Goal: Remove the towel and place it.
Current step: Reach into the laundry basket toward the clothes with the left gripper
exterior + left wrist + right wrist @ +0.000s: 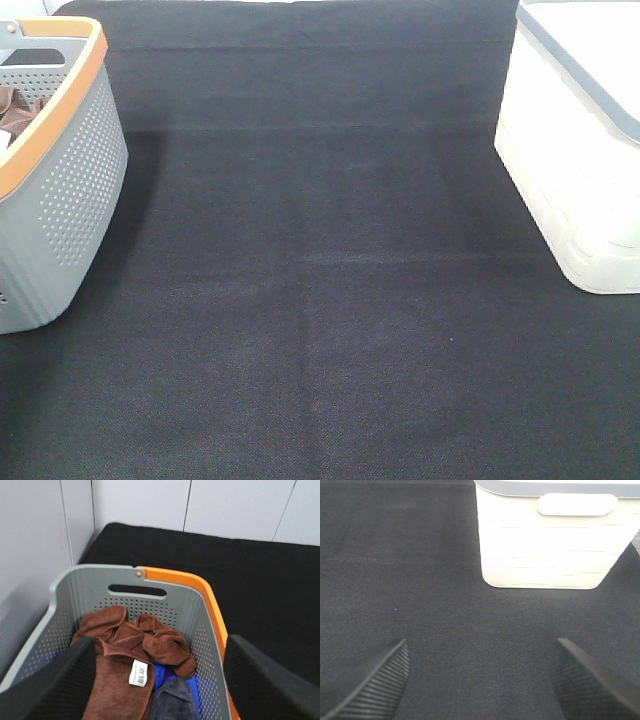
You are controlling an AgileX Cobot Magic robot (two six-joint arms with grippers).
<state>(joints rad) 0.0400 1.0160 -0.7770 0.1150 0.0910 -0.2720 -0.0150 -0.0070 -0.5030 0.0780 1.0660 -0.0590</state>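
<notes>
The reddish-brown towel (125,655) lies crumpled in the grey basket (195,615) with an orange rim, its white tag (139,673) facing up. A sliver of it shows in the exterior high view (14,108) inside the basket (75,170) at the left edge. My left gripper (157,680) is moving, open and high, pointing nearly level toward the basket, still short of the towel, touching nothing. My right gripper (480,680) is open and empty above the black mat, short of the white bin (555,540). Neither gripper shows in the exterior high view.
A blue cloth (165,672) and a dark grey cloth (172,700) lie in the basket under and beside the towel. The white bin (580,140) stands at the right. The black mat (320,280) covers the table between basket and bin. White wall panels (200,505) stand behind.
</notes>
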